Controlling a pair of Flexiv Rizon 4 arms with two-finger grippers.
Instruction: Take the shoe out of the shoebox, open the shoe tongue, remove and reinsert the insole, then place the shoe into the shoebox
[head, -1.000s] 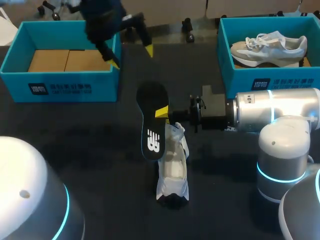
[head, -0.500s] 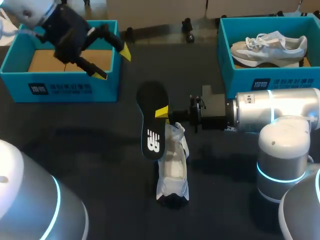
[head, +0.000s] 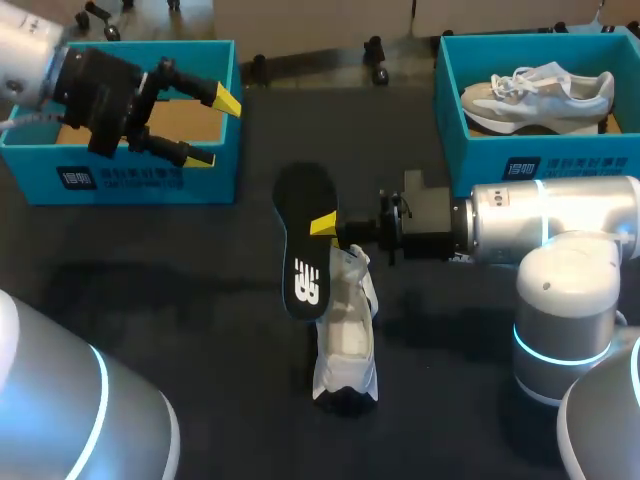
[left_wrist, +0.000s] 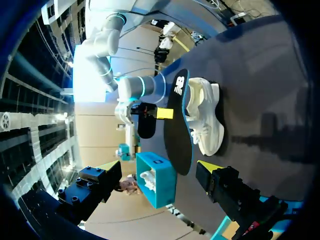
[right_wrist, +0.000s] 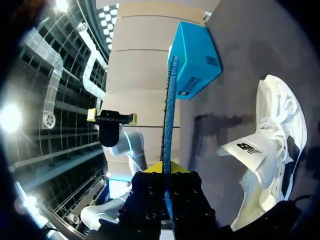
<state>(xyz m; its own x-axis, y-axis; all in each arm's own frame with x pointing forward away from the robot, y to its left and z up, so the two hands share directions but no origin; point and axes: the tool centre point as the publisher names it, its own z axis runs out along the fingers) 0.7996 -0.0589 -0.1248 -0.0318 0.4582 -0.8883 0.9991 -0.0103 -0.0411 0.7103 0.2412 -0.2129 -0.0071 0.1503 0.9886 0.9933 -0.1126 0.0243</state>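
Nearest on the dark bench (head: 180, 300), the white shoe (head: 346, 335) lies out of its box, its tongue (right_wrist: 248, 150) folded up and away from the opening. At eleven o'clock from the shoe, my right gripper (head: 325, 228) pinches the black insole (head: 303, 235) by one long edge, both yellow-tipped fingers closed on it. The insole is held about flat, fully clear of the shoe and well above it. My right arm comes in level from three o'clock.

Farther out, at ten o'clock from the shoe, my left gripper (head: 205, 128) hangs over the front wall of the empty shoebox (head: 215, 178), fingers spread wide and holding nothing. At two o'clock, well apart, a second shoebox (head: 470, 160) holds a grey-and-white sneaker (head: 535, 92).

By my reading, the insole is out and reinsertion is the step in hand. The next move calls for lowering the insole, aiming its toe end at the shoe's opening and sliding it forward under the raised tongue. The shoe is loose on the bench and likely to skid, so my free left gripper would do well to come across and steady the heel or hold the tongue back first.
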